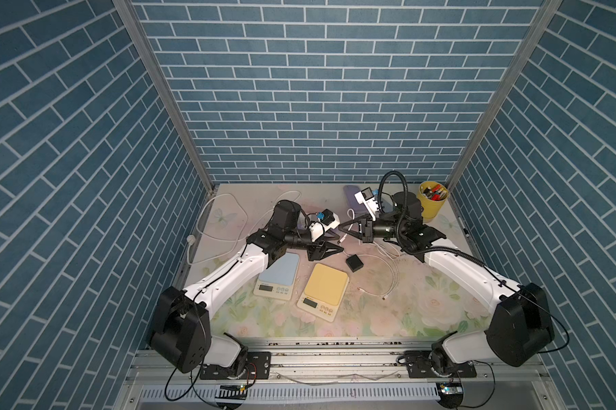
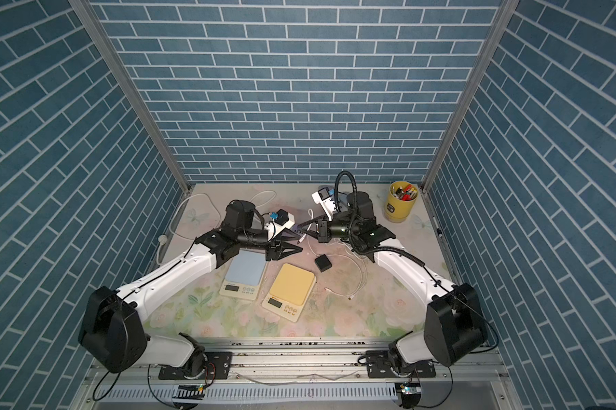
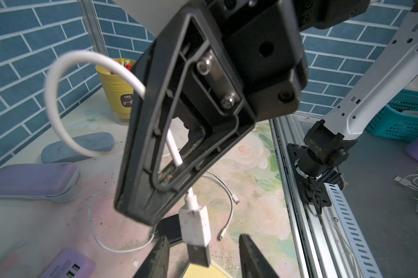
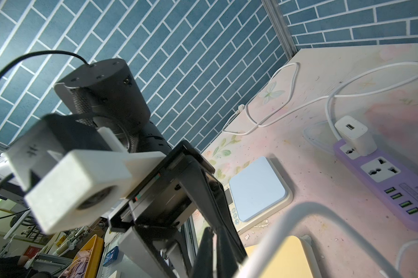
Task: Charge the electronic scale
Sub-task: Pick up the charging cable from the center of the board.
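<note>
Right gripper (image 1: 343, 229): clamped on white USB cable (image 3: 56, 96) just behind its USB-A plug (image 3: 195, 231), apparently presenting the plug for handover. Left gripper (image 3: 203, 243): jaws apart either side of that plug, not touching. Blue-topped scale (image 1: 279, 271) and yellow-topped scale (image 1: 326, 287): flat on desk (image 1: 388, 319) beneath, near purple power strip (image 4: 383, 183).

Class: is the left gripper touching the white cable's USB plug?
Apart. The left wrist view shows the USB plug hanging between the left gripper's fingers, a gap on each side.

blue scale (image 1: 279, 271): left arm (image 1: 228, 277) hides one corner from us
yellow scale (image 3: 210, 273): we see it whole
cable (image 4: 304, 208): blurred
</note>
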Tool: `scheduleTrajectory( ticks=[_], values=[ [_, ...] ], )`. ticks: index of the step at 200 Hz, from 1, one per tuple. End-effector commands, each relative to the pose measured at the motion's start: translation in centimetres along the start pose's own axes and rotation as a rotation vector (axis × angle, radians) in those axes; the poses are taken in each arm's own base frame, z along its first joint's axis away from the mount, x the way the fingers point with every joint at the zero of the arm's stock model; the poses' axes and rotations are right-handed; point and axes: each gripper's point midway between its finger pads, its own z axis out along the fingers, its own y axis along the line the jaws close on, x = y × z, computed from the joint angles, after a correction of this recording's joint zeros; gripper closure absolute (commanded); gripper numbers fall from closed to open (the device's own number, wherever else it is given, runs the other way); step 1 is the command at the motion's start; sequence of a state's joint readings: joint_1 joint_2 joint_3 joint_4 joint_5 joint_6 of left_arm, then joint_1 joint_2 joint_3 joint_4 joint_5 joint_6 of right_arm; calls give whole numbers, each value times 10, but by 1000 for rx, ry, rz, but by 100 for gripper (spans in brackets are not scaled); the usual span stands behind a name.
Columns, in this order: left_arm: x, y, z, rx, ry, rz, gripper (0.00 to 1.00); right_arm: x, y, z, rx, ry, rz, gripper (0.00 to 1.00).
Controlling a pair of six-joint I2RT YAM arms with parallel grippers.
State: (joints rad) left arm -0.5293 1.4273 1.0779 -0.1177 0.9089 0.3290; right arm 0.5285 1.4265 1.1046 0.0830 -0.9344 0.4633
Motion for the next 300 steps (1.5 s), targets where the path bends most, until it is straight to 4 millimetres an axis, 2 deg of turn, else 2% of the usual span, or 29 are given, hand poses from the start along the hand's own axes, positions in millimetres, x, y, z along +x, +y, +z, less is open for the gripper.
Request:
scheduleTrajectory(
  ticks=[1,74,89,117,146,152,163,180,192,211,234,259,300],
  values=[
    [-5,-4,-1,41,-10,-13,53,-18,25,-8,-59,-31,-118,100],
    [-15,-6,-4,69,-47,-23,62,-11,24,-6,-72,-1,-104,100],
    [-16,-7,-4,75,-49,-24,71,-10,22,-5,-70,3,-101,100],
    [-16,-5,-4,71,-45,-31,94,-10,20,-4,-61,3,-97,100],
    [-12,1,-4,29,-22,-38,98,-12,9,-5,4,-7,-58,100],
    [-10,3,-5,12,-12,-39,100,-13,5,-5,35,-9,-34,90],
    [-7,8,-6,-29,11,-35,100,-12,1,-6,62,-7,5,79],
    [1,18,-9,-113,62,-16,100,-10,-11,-9,142,-17,97,53],
    [9,28,-12,-199,110,5,100,-7,-28,-16,254,-32,190,45],
    [21,45,-17,-360,196,52,100,3,-53,-30,428,-69,360,43],
    [29,59,-21,-510,272,121,100,18,-67,-29,456,-104,560,44],
    [29,62,-20,-598,322,196,100,25,-69,-12,417,-97,665,46],
    [30,62,-15,-651,388,270,100,22,-62,13,360,-67,688,46]
  ],
)
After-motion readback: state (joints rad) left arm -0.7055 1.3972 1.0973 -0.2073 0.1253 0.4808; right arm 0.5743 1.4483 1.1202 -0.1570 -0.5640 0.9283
